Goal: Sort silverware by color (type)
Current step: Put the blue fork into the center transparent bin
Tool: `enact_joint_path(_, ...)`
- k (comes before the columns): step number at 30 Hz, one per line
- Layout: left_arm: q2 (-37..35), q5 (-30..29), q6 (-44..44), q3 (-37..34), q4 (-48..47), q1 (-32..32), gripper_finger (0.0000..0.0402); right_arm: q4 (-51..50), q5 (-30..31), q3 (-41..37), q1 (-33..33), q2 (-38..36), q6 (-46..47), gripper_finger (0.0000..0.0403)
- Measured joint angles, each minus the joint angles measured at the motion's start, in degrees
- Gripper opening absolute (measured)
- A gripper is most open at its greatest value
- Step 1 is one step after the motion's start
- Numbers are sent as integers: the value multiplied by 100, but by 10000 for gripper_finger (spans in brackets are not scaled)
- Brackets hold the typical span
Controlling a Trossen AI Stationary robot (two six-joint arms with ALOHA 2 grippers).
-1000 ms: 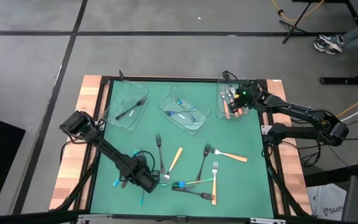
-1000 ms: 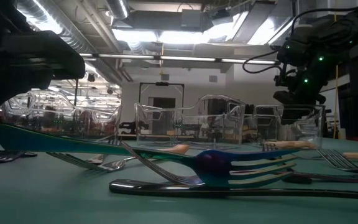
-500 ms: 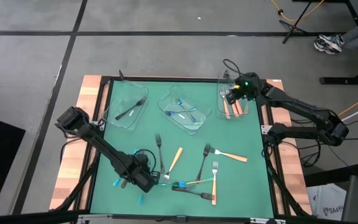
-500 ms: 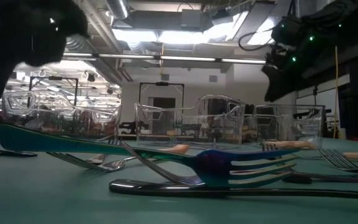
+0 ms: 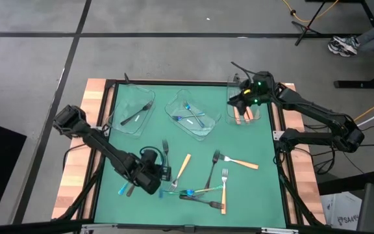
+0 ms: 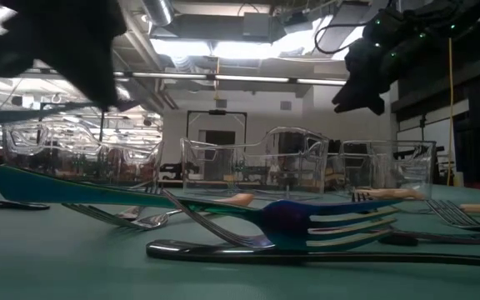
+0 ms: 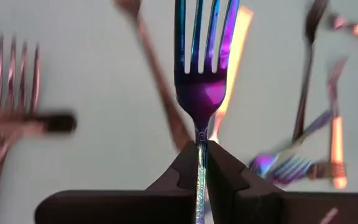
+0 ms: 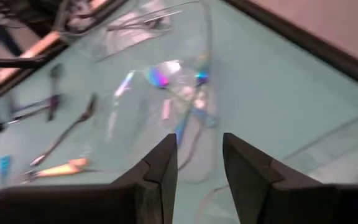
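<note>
High view: the left end effector (image 5: 163,174) is hanging over the near-left of the green counter (image 5: 265,188), beside scattered forks (image 5: 219,177). The right end effector (image 5: 239,99) is hovering above the far-right clear tray (image 5: 231,110), where orange-handled pieces are lying.

Low view: an iridescent fork (image 6: 323,223) is lying across the near counter, with trays behind it.

Left wrist view: the fingers (image 7: 182,171) are pinching together on an iridescent blue-purple fork (image 7: 201,81).

Right wrist view: the fingers (image 8: 164,163) are standing apart, holding nothing.
</note>
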Motion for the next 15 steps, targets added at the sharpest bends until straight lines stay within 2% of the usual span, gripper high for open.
enact_joint_path(3,1,-318,431,0,109,219,6,-5,-275,0,1,0,154,117)
enact_joint_path(7,2,-879,1105,2,437,543,7,0,-292,0,242,0,338,117)
enact_joint_path(11,1,-1172,1881,2,832,941,8,84,-225,0,750,0,342,117)
enact_joint_path(15,0,-1467,2719,2,1394,1311,9,264,137,0,1416,0,355,117)
